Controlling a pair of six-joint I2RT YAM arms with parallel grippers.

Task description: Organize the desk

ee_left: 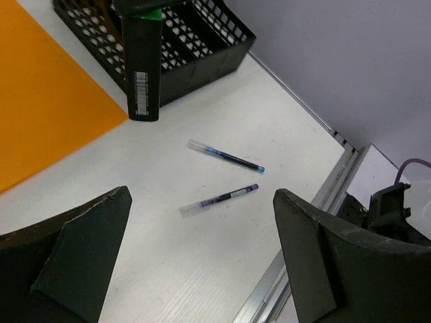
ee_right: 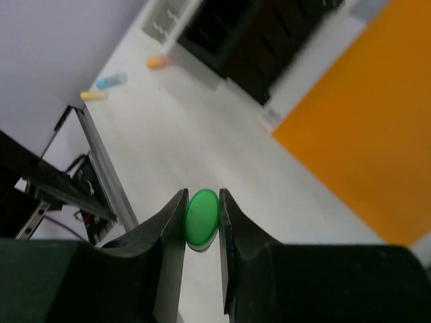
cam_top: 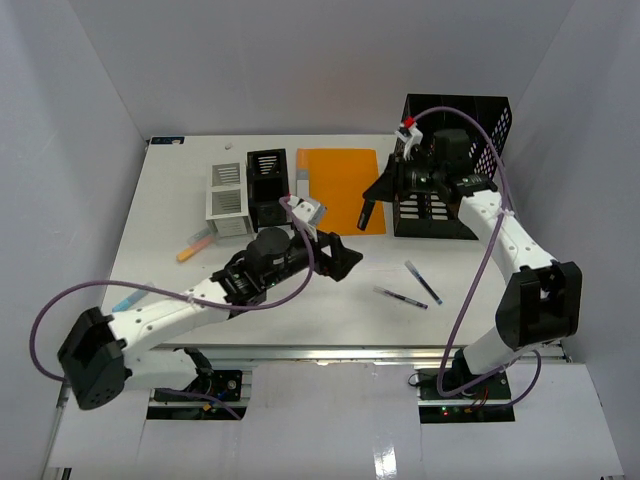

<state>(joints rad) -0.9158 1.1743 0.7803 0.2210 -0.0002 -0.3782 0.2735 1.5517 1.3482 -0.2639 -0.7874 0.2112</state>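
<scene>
Well, the white desk (cam_top: 170, 200) lies flat under both arms. Nearest, at 4 o'clock, lie one blue pen (ee_left: 225, 156) and one purple pen (ee_left: 219, 198). The left gripper (cam_top: 340, 258) hangs mid-desk, fingers wide apart. Farther, at 1 o'clock, the right gripper (ee_right: 202, 198) pinches one black marker (ee_left: 143, 74), near one orange sheet (cam_top: 340, 175) and one black basket (cam_top: 500, 110).

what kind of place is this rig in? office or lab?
Probably a lab test cell staged as a desk: a white tabletop boxed in by plain white walls, with stationery laid out: pens, an orange sheet and a black mesh tray.
</scene>
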